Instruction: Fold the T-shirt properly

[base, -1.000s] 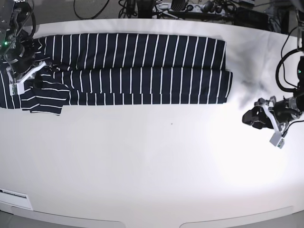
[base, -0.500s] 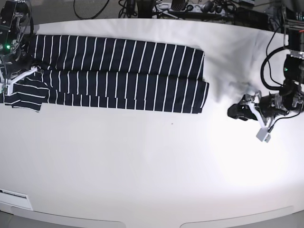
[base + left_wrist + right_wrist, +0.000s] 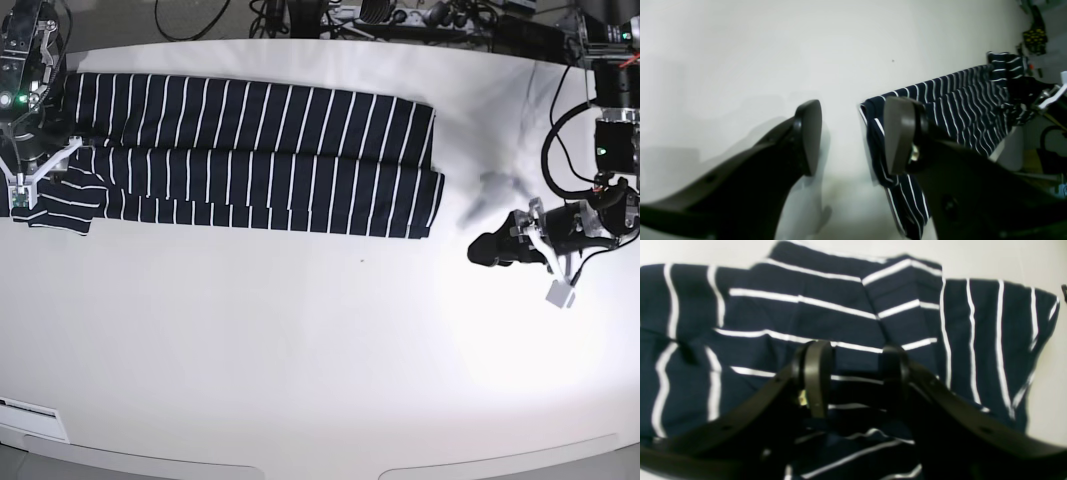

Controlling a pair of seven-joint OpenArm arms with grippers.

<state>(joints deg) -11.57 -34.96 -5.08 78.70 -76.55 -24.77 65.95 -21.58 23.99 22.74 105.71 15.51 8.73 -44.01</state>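
The T-shirt, dark navy with thin white stripes, lies folded into a long band across the far part of the white table. My right gripper hovers over its left end, where a sleeve is folded over. Its jaws stand open, with cloth below them and nothing pinched between the fingers. My left gripper is open high above the bare table, a little right of the band's right end. In the left wrist view the left gripper holds nothing, and one finger overlaps the cloth's end.
Cables and dark equipment line the table's back edge. The left arm's body and cables rise at the far right. The table's curved front edge runs along the bottom.
The shirt band slid to the left across the table. My right gripper went from shut on the sleeve end to open. The left gripper moved left toward the band's right end, still open.
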